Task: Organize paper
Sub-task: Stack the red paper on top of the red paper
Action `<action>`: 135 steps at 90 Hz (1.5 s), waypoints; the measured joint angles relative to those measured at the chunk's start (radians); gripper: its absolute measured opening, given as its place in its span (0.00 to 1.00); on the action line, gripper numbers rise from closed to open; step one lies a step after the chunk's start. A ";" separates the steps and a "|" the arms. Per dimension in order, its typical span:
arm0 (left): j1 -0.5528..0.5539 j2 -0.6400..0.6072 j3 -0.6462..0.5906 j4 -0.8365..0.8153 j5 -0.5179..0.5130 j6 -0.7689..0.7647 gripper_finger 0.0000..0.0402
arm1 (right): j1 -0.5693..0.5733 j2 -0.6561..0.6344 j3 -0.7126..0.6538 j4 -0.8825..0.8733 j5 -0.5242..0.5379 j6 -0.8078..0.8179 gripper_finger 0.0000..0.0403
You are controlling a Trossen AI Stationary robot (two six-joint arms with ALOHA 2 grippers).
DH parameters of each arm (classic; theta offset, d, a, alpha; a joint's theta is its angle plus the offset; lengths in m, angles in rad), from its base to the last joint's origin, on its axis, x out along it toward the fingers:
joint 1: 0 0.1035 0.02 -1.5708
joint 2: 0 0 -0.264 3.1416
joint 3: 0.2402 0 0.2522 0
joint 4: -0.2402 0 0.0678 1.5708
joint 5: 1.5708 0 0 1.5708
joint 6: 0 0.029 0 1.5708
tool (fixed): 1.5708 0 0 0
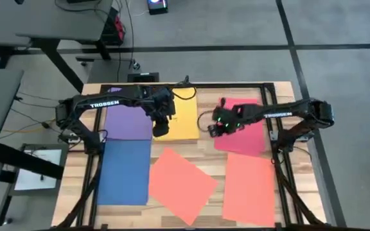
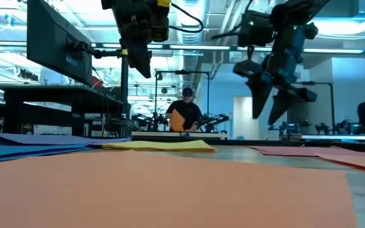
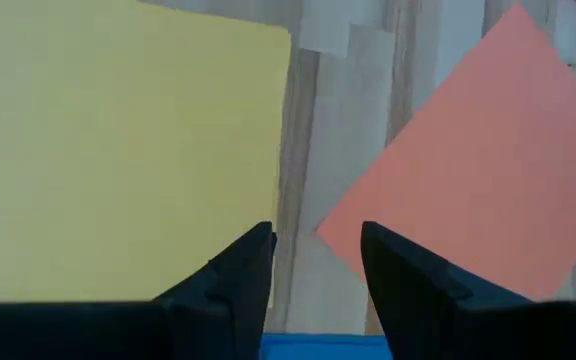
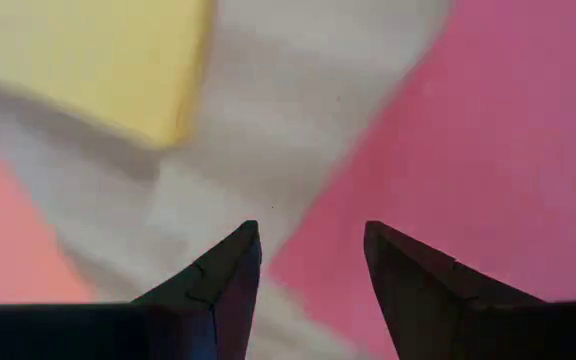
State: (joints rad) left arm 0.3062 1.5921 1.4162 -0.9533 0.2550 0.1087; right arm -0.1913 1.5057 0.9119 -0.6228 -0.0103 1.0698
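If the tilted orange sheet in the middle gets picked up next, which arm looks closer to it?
Probably the left. The left gripper, fingers open, hovers at the yellow paper sheet's edge, with the tilted orange paper sheet just ahead. The right gripper hangs over the pink paper sheet.

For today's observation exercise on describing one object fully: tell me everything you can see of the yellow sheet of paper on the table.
The yellow sheet is a thin, flat, plain rectangle that looks like paper. It lies squared to the wooden table near the far edge, beside the purple sheet. The left gripper hangs open over its near left corner, clear of it in the low view. One edge looks slightly lifted there.
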 joint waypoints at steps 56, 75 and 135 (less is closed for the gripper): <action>0.008 0.001 0.000 0.001 0.001 0.076 0.34 | 0.215 0.036 -0.001 -0.255 0.036 0.209 0.33; 0.008 0.001 0.000 0.012 0.000 0.089 0.34 | 0.208 0.116 -0.001 -0.237 0.057 0.203 0.33; 0.008 0.001 0.000 0.061 0.000 -0.027 0.34 | 0.036 0.106 0.002 -0.032 0.070 0.311 0.33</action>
State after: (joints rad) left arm 0.3141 1.5929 1.4162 -0.8918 0.2554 0.0819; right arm -0.1553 1.6121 0.9134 -0.6550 0.0599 1.3811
